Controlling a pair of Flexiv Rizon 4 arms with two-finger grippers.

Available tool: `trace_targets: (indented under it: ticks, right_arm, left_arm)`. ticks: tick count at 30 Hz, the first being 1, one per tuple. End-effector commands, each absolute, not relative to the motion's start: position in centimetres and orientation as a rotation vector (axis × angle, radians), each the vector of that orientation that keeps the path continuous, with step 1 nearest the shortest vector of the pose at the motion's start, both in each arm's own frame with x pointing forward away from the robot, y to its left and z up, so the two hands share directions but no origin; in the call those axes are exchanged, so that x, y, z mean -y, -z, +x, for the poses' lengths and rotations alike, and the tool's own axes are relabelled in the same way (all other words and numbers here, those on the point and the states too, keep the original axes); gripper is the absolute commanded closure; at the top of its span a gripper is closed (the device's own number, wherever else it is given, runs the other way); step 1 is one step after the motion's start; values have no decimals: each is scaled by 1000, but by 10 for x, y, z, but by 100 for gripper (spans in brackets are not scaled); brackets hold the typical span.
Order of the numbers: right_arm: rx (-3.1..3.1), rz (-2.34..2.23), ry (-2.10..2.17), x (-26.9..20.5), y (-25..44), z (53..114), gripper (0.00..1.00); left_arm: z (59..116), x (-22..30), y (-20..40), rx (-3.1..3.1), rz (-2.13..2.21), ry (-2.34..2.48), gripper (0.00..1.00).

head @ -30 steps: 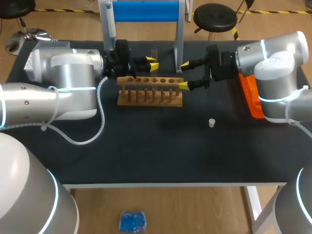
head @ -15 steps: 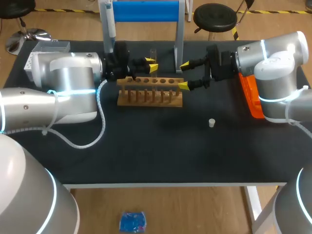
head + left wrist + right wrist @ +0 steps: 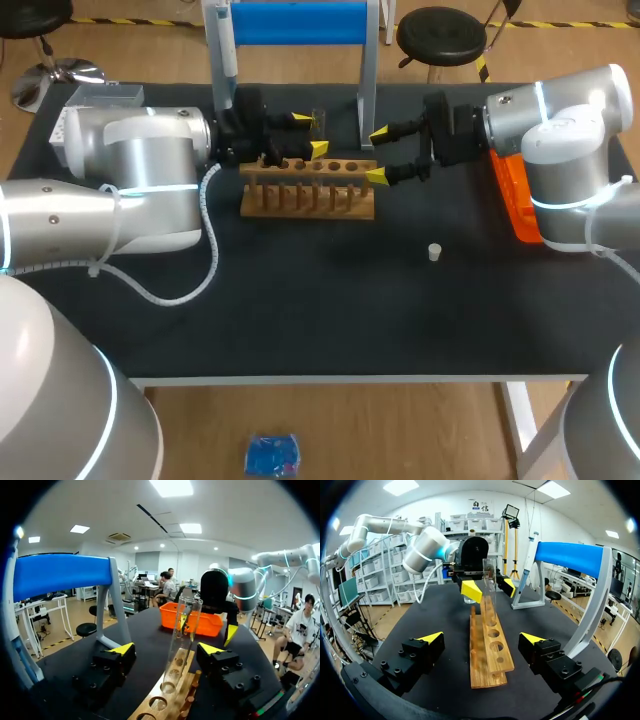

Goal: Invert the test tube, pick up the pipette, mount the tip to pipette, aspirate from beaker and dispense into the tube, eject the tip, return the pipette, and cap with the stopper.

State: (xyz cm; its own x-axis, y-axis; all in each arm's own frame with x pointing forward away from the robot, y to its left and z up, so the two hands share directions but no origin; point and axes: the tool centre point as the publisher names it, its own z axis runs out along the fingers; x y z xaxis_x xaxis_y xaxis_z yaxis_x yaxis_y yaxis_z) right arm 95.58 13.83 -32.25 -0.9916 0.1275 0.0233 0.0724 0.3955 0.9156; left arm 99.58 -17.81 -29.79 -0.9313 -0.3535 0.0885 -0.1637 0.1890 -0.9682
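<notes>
Bench (image 3: 300, 310) fills the middle of the frame, with the wooden rack (image 3: 308, 190) at upper centre. The left gripper (image 3: 309, 134), fingers spread, flanks without touching the test tube (image 3: 180, 640), which stands in the rack. The right gripper (image 3: 379, 156), likewise spread, sits at the rack's right end. The stopper (image 3: 434, 252) lies right of centre.

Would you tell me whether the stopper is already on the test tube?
No, the stopper lies on the table, well apart from the test tube standing in the rack.

Lab bench — wooden tube rack (image 3: 308, 190), glass test tube (image 3: 181, 640), blue pipette stand (image 3: 298, 22).
</notes>
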Motion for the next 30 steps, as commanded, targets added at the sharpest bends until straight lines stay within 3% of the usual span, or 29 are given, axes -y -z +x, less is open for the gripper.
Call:
trace_targets:
  ticks: [1, 15, 30]
  right_arm:
    - [-2580, 186, -1689, -138, 322, 955, 0]
    - [-2580, 186, -1689, -138, 322, 955, 0]
    - [-2580, 186, -1689, -138, 322, 955, 0]
  left_arm:
    - [995, 178, 296, -2308, -506, 1828, 0]
    - [994, 174, 265, -2489, -584, 1579, 0]
    - [955, 111, 208, -2531, -599, 1344, 0]
